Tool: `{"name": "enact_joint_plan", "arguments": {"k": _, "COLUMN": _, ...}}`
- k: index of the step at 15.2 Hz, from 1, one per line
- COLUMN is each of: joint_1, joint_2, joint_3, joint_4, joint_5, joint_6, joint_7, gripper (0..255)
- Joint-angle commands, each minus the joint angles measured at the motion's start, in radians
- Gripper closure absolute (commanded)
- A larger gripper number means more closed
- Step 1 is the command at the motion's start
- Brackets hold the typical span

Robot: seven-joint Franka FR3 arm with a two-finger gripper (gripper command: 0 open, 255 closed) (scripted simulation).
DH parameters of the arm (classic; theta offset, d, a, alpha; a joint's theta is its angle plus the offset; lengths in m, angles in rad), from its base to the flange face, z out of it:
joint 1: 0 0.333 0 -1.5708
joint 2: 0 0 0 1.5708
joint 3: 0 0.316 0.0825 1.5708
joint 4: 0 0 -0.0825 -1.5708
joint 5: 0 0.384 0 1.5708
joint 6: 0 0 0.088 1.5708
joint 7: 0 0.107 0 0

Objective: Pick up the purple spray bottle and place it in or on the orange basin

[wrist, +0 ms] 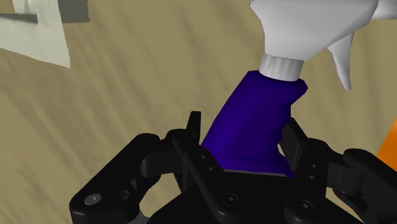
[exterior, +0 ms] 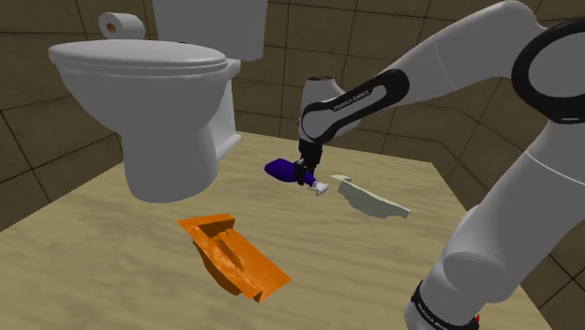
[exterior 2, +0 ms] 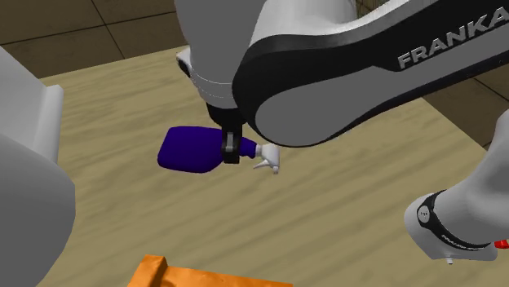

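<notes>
Clenching my gripper [wrist: 243,124] on bottle [exterior 2: 192,148] neck, mid-surface; heavy body could pivot, slip free before basin [exterior: 230,255].

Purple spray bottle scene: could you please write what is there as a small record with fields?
bottle: purple spray bottle on its side above the wooden surface, white nozzle toward the pale object
hand: gripper shut on the bottle's neck
basin: orange basin, empty, apart from the bottle
others: toilet, toilet roll
</notes>
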Motion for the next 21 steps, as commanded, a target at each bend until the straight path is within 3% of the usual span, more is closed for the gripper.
{"name": "enact_joint_plan", "arguments": {"k": 1, "joint_1": 0.025, "joint_2": -0.019, "joint_3": 0.031, "joint_4": -0.012, "joint_5": 0.003, "joint_6": -0.01, "joint_7": 0.055, "gripper": 255}}
{"name": "enact_joint_plan", "arguments": {"k": 11, "joint_1": 0.142, "joint_2": -0.004, "joint_3": 0.186, "joint_4": 0.011, "joint_5": 0.019, "joint_6": -0.033, "joint_7": 0.315, "gripper": 255}}
{"name": "enact_joint_plan", "arguments": {"k": 21, "joint_1": 0.255, "joint_2": 0.111, "joint_3": 0.325, "joint_4": 0.15, "joint_5": -0.003, "joint_6": -0.075, "joint_7": 0.58, "gripper": 255}}
